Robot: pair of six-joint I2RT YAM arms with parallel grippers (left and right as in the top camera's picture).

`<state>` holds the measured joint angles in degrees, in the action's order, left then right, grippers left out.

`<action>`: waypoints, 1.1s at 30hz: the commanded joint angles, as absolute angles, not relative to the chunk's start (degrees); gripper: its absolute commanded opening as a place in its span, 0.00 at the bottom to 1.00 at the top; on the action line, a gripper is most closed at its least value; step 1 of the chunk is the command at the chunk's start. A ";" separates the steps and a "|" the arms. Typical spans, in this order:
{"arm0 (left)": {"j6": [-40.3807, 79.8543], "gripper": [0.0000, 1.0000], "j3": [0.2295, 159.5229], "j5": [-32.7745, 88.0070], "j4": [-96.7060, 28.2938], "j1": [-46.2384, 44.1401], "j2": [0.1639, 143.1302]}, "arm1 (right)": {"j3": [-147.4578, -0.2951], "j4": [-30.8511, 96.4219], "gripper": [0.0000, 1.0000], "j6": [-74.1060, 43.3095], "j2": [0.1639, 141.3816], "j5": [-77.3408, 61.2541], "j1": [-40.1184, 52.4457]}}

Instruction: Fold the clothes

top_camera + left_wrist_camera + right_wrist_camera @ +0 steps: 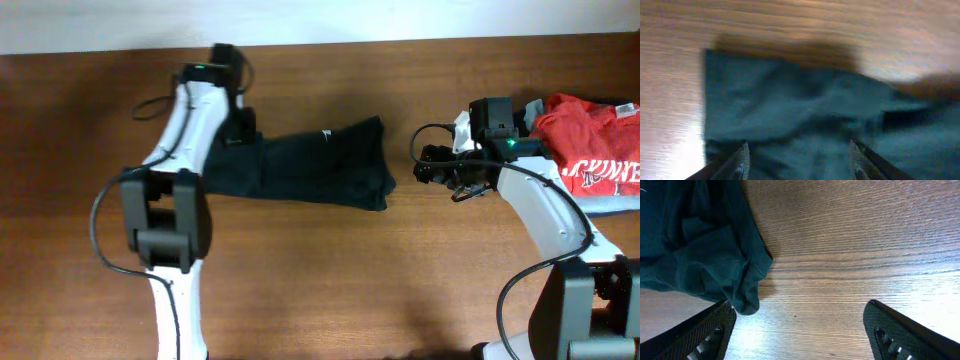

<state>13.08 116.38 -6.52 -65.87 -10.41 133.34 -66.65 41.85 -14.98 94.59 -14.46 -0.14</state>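
The clothes, a black T-shirt (pixel 300 165), lie on the wooden table folded into a long band, with a small white mark near the top edge. My left gripper (pixel 243 135) hovers over the band's left end. In the left wrist view this gripper (pixel 799 161) is open, its fingers (pixel 742 160) spread above the dark fabric (pixel 800 105) and holding nothing. My right gripper (pixel 422 165) is just right of the shirt's right end. It (pixel 800 327) stands wide open over bare wood, with the shirt's corner (pixel 747 300) beside its left finger (pixel 710 332).
A red shirt with white lettering (pixel 590 150) lies at the far right on a grey garment (pixel 612 205), behind the right arm. The table's (pixel 330 280) back edge runs along the top of the overhead view.
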 commanded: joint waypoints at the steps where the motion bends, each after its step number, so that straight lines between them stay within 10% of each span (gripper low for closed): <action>1: 11.92 0.63 117.16 -16.95 -66.63 -16.43 133.60 | -67.46 41.65 0.85 -14.79 93.76 -14.39 -0.38; 33: 18.41 0.53 111.28 -22.33 -66.67 -20.84 135.44 | -67.46 42.72 0.86 -13.91 93.76 -14.87 -0.38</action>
